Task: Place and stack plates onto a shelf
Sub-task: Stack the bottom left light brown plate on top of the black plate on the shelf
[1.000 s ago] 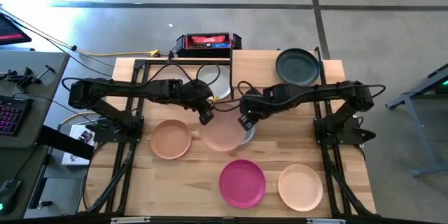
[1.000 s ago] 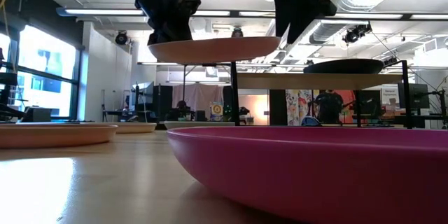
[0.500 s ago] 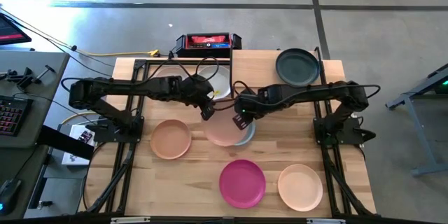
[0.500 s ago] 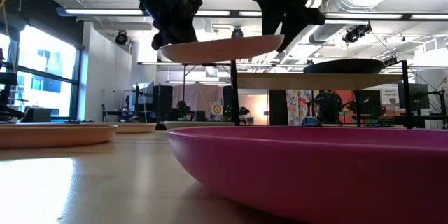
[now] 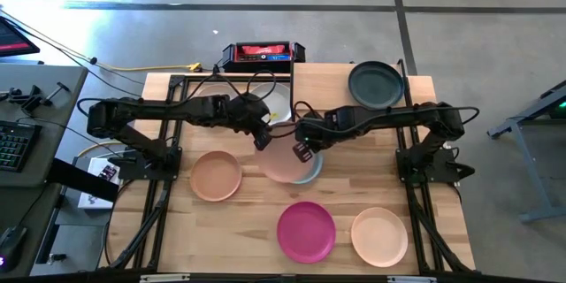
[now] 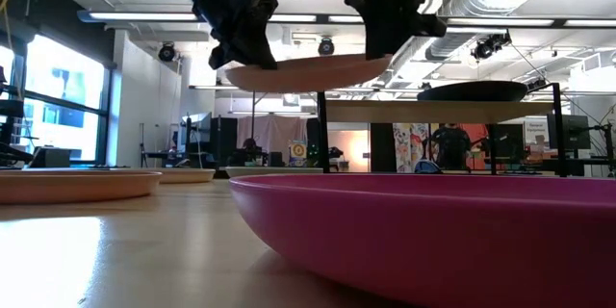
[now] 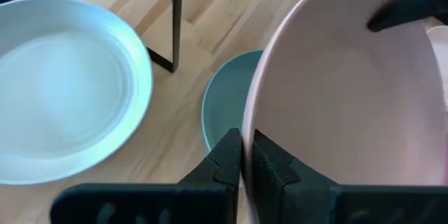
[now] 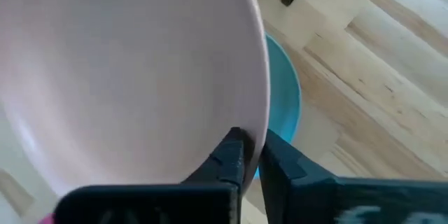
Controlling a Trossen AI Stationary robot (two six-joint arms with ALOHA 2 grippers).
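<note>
Pink and held off the table, the pink plate (image 5: 283, 160) hangs between both arms: the left gripper (image 7: 246, 159) pinches one side of its rim, the right gripper (image 8: 250, 152) nips the opposite side. Directly beneath it lies a light blue plate (image 7: 224, 105) on the tabletop. A white plate (image 7: 66, 87) rests nearby beside the shelf (image 5: 318, 78), whose board carries a dark green plate (image 5: 376, 84). Nearer the front sit the peach plate (image 5: 216, 176), magenta plate (image 5: 306, 231) and cream plate (image 5: 379, 235).
</note>
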